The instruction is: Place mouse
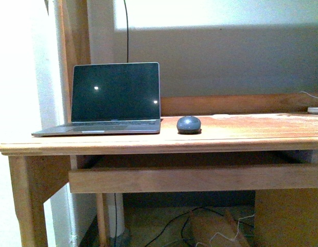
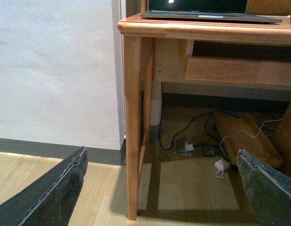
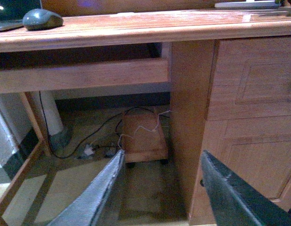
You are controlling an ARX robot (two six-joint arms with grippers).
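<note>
Mouse placement looked either already achieved or not yet begun — the small dark grey, smooth, dome-shaped mouse (image 1: pixel 189 124) sat flat on the light wooden desk (image 1: pixel 241 135), just beside the right edge of the open grey laptop with its dark screen (image 1: pixel 116 93), apart from it by a narrow strip of bare wood. Nothing held it. In the right wrist view the same mouse (image 3: pixel 42 20) showed near the desk's front edge, high in the picture.

Both wrists hung in front of the desk and slightly above the level of its top. The left gripper (image 2: pixel 159 188) had its jaws spread wide with only floor and the desk leg (image 2: pixel 132 127) between them; the right gripper (image 3: pixel 162 188) was likewise spread wide and empty, aimed under the desk toward the cabinet door (image 3: pixel 258 122) and a small wooden block on the floor (image 3: pixel 143 136).

If the mouse was to be moved, my judgement was that the right arm had the shorter path. It would need to rise clear of the desk's front lip first, then descend over the dome and close across its narrower sides — the smooth curved shell would slip from a shallow or off-centre pinch. Keeping the wrist away from the laptop's edge mattered too. A small white flat device (image 1: pixel 316 110) lay far right, irrelevant.
</note>
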